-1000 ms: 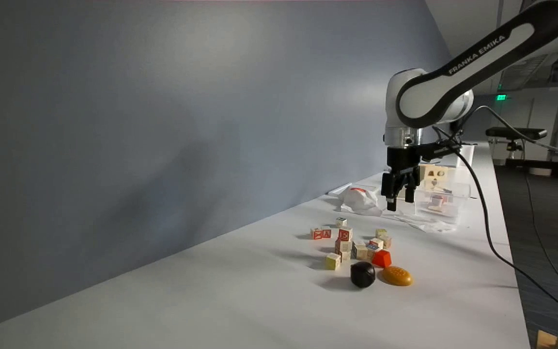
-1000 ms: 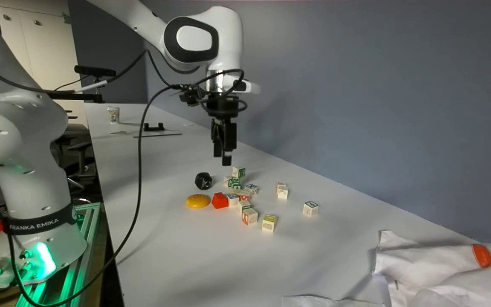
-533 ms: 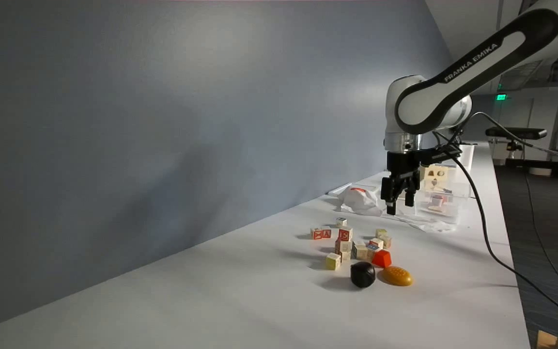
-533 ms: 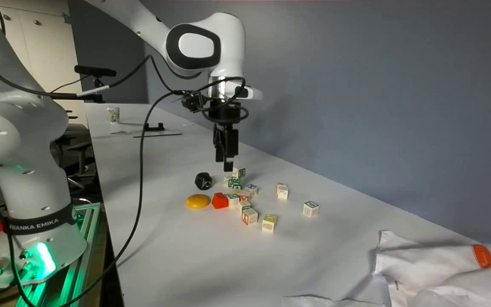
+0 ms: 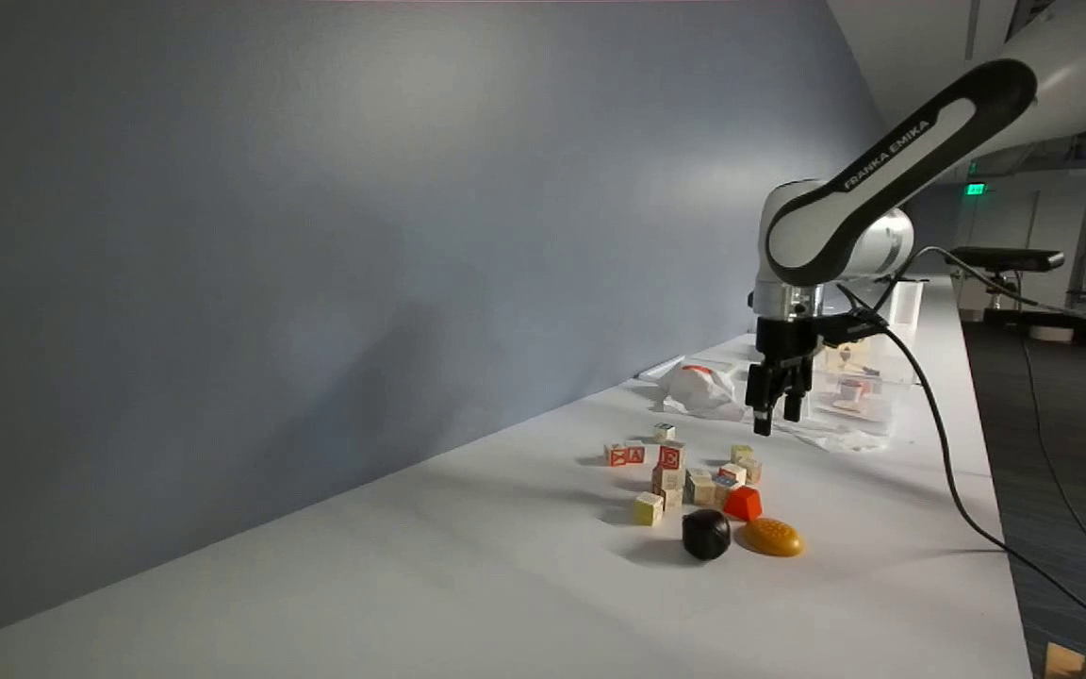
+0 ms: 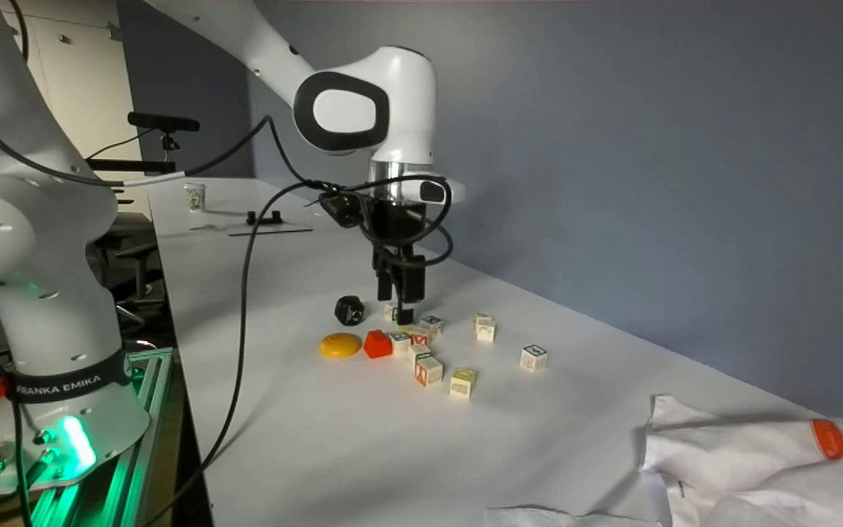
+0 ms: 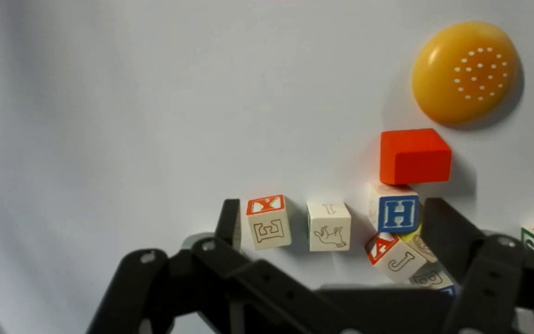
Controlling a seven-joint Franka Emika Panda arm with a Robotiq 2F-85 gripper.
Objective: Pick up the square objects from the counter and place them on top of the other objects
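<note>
You have the end effector hanging over the counter, its jaws spread apart; the square objects lie there, some clustered, some apart, between the wall-side edge and the robot-side edge, the red piece just beside them and the orange piece closer to the robot-side edge

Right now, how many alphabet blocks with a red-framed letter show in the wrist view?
2: the leftmost, E-marked block and the J-marked block beside the blue H block. The gripper may hide more.
</note>
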